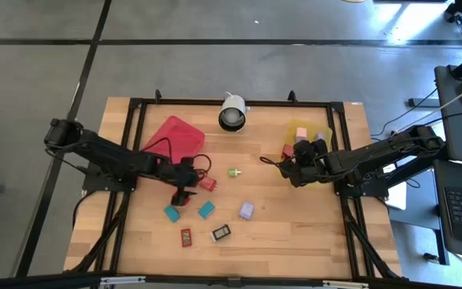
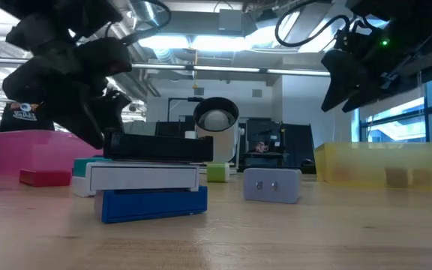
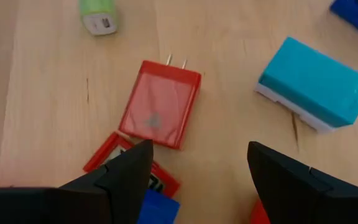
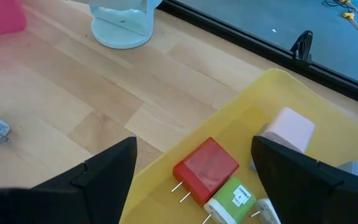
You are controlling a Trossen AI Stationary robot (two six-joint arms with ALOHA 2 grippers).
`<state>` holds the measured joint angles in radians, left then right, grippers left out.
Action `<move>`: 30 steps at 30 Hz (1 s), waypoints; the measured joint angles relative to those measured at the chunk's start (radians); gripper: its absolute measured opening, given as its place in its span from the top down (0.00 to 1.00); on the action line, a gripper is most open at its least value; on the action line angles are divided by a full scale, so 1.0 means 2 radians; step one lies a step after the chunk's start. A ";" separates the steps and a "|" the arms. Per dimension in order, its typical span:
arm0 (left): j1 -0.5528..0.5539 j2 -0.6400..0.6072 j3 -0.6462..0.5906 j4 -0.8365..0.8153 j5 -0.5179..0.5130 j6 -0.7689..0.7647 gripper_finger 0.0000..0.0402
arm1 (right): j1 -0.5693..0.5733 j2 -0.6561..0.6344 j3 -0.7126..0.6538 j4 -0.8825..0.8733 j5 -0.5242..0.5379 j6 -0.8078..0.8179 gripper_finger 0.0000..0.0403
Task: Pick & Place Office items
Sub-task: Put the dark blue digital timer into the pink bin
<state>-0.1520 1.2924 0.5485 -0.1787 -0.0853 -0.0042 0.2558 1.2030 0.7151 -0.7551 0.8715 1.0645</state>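
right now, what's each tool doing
Left tool: open, empty, over the red charger.
Right tool: open, empty, over the yellow tray.

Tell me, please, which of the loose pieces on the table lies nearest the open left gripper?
The red plug-in block, prongs pointing away, lies just ahead of the left gripper. The teal block and the green piece sit farther off.

Counted from above
Two trays: red tray (image 1: 170,133), yellow tray (image 1: 297,128). At least eight small pieces (image 1: 246,210) on the surface (image 1: 295,233).
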 joint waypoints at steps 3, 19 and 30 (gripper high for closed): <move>0.000 0.008 0.016 -0.015 0.000 0.048 0.36 | 0.000 0.000 0.000 0.000 0.000 0.000 0.21; 0.016 0.010 0.022 -0.092 -0.039 0.102 0.36 | 0.000 0.000 0.000 0.000 0.002 -0.002 0.21; 0.035 0.054 0.022 -0.094 -0.054 0.164 0.36 | 0.000 0.000 0.000 0.000 0.002 -0.002 0.21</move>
<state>-0.0828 1.4008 0.5922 -0.3658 -0.1924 0.3231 0.2558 1.2030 0.7151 -0.7551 0.8749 1.0615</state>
